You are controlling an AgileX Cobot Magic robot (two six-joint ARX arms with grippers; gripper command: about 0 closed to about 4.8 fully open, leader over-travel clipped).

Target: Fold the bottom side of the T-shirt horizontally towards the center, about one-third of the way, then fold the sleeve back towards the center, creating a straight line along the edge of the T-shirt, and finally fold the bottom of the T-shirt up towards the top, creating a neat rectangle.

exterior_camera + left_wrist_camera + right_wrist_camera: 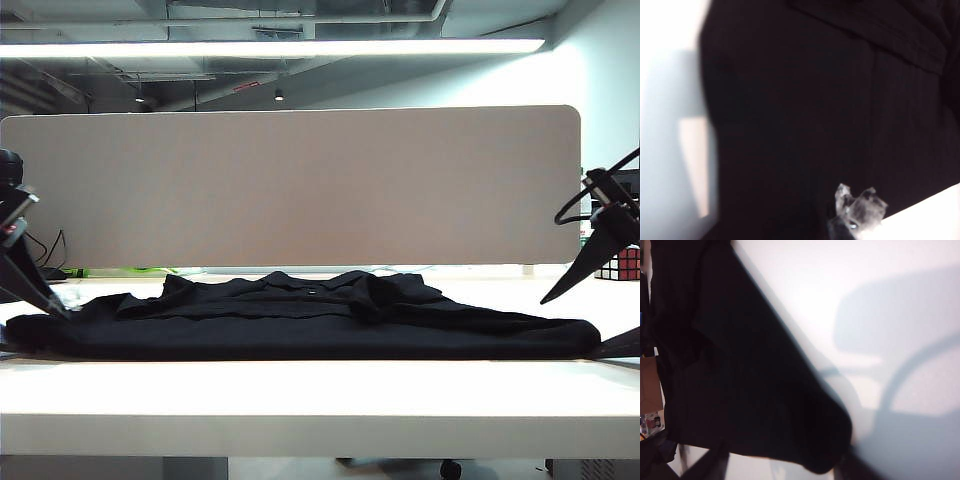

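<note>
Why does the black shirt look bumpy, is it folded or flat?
Partly folded: the T-shirt lies across the table with layers bunched along its far side.

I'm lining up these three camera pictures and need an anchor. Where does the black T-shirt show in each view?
Exterior view: the T-shirt lies across the white table, spanning almost its whole width between the left gripper and the right gripper.
Left wrist view: it fills most of the picture.
Right wrist view: it covers one side, ending in a rounded corner.
Shared landmark: the shirt's edge against the white table.
</note>
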